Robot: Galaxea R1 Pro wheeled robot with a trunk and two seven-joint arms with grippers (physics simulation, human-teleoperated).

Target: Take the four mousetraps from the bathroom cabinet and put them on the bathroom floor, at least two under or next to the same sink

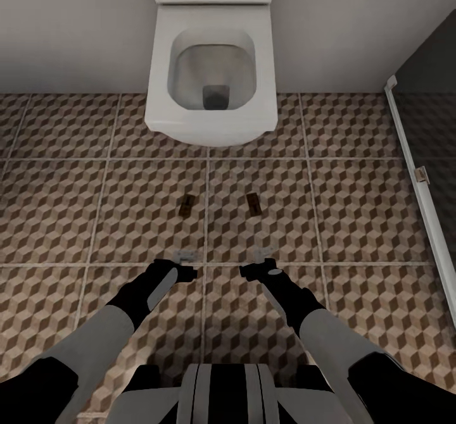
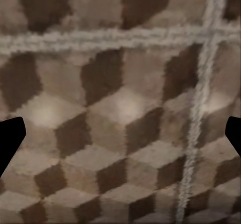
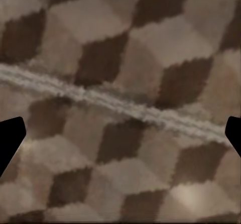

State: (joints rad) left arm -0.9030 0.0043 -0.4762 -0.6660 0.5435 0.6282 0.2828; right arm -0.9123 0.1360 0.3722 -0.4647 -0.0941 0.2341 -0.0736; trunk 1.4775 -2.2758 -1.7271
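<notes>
Two mousetraps lie flat on the bathroom floor [image 1: 57,215] in front of the toilet: one small brown board [image 1: 186,205] on the left, another [image 1: 254,203] on the right. My left gripper [image 1: 188,258] hangs low over the tiles just short of the left mousetrap, fingers [image 2: 10,141] spread wide and empty. My right gripper [image 1: 263,254] hangs the same way short of the right mousetrap, its fingers [image 3: 10,138] also wide apart with only cube-pattern tile and a grout line between them. The cabinet and the sink are out of view.
A square white toilet [image 1: 212,88] stands against the pale wall straight ahead. At the right a white-framed glass shower partition [image 1: 418,177] runs along darker tiles. Open tiled floor stretches to the left and right of the mousetraps.
</notes>
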